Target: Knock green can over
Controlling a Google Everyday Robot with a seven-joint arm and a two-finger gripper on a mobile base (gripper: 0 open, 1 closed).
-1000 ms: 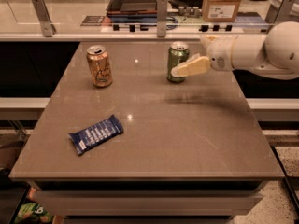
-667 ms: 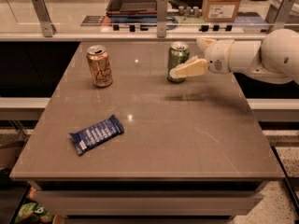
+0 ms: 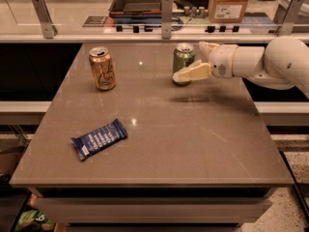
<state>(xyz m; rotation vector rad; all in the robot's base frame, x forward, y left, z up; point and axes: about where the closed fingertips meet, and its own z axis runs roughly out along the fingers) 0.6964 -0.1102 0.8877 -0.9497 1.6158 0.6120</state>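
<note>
- Your white arm (image 3: 285,62) has slid a little to the left since a second ago, so the gripper (image 3: 190,61) now reaches further around the can.
- On the brown table (image 3: 159,139) nothing else has shifted.
- At the far right part of the table, the green can (image 3: 182,57) is upright in the same spot, so the knocking is not yet done.
- Its fingers are apart: the near finger (image 3: 193,72) crosses the front of the can low down and the other is just beside the top. You cannot tell if they touch it.
- I judge closing the fingers on the can and tipping it over is what remains.
- The orange-gold can (image 3: 102,69) stands well apart.
- The blue snack bar (image 3: 99,139) has white print, not readable, and the cans' marks are not readable either.
</note>
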